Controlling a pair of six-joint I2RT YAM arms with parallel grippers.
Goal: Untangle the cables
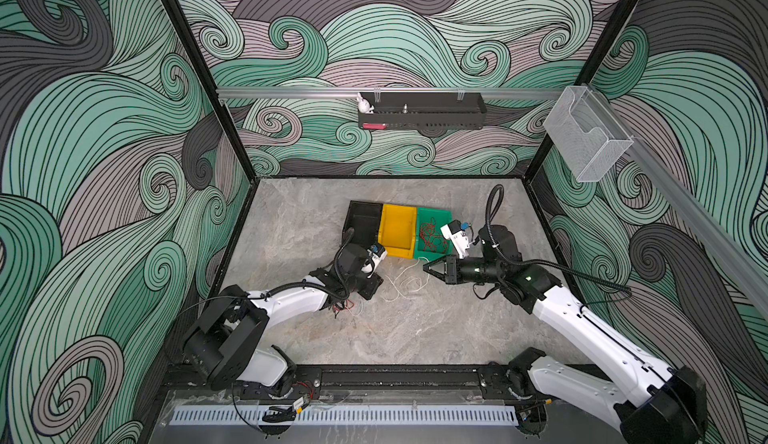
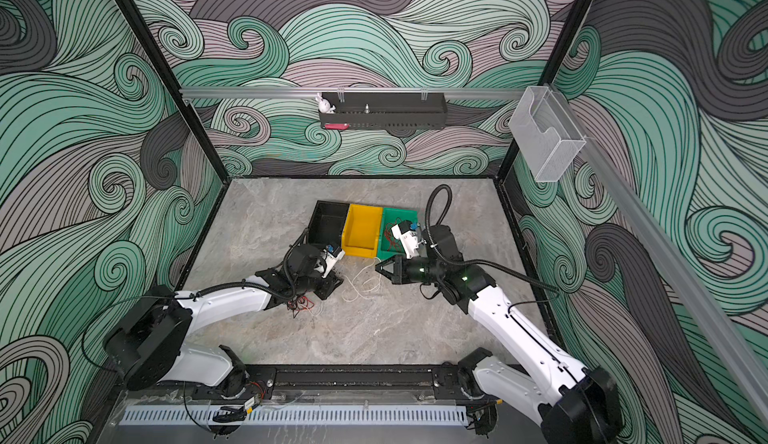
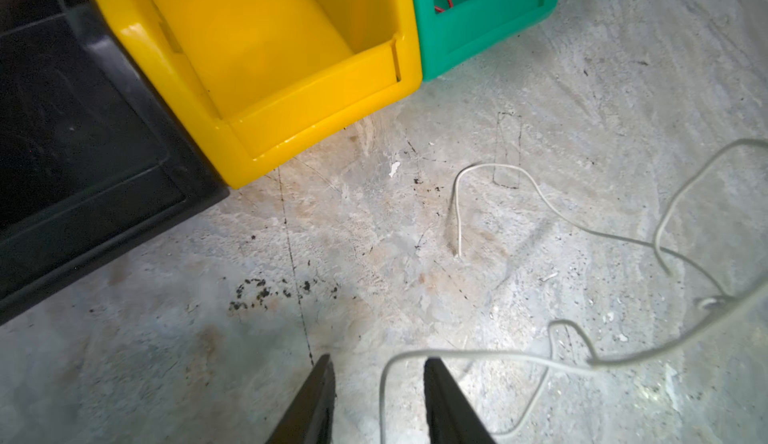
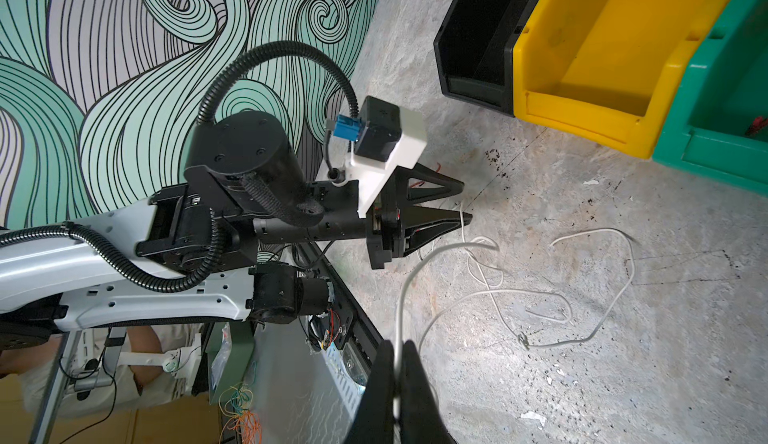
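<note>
The right gripper [image 4: 398, 348] is pinching the white cable [image 4: 400, 313] between closed jaws. The left gripper [image 3: 378, 373] is standing partly apart around the cable, apparently not touching it.

Bright even light; blurred close foreground

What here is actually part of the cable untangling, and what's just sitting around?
Part of the job: white cable, pinched by the right gripper, left gripper open around it; red cables in the green bin; red and black tangle.
Just lying about: yellow bin, black bin, rabbit figurine, black shelf, clear holder.
</note>
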